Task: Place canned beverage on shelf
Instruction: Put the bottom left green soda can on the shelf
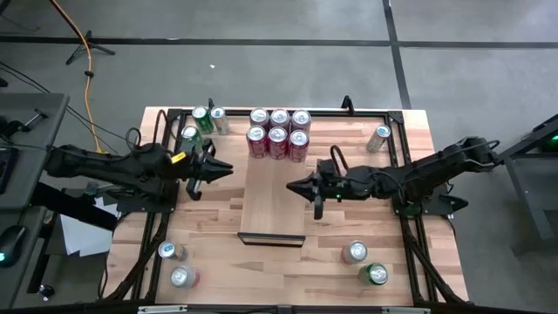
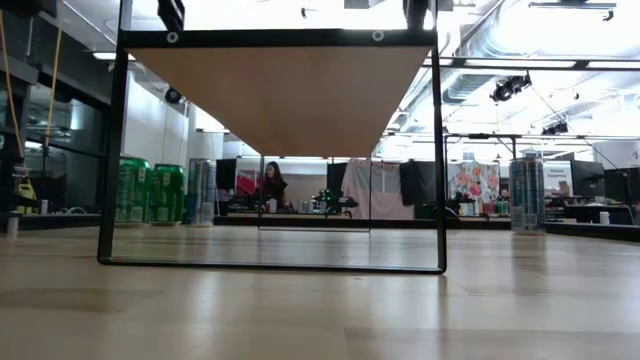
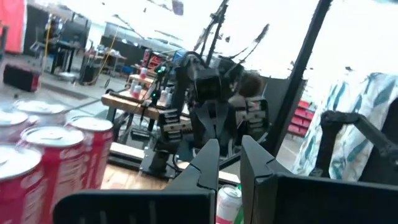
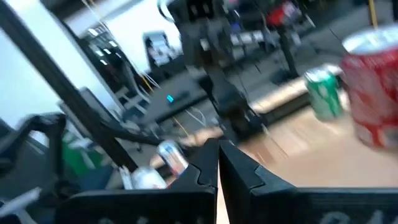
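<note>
1. While both arms reach toward the middle of the bench (image 1: 218, 227), the left gripper (image 1: 225, 167) hangs off the shelf's left edge, jaws together and holding nothing.
2. The right gripper (image 1: 295, 185) hovers over the shelf (image 1: 270, 209), a pale board running down the bench's centre, jaws together and empty.
3. Six red cans (image 1: 278, 133) stand in two rows at the shelf's far end.
4. Green and silver cans (image 1: 202, 122) stand far left; a silver can (image 1: 379, 137) stands far right.
5. More cans sit near both front corners.
</note>
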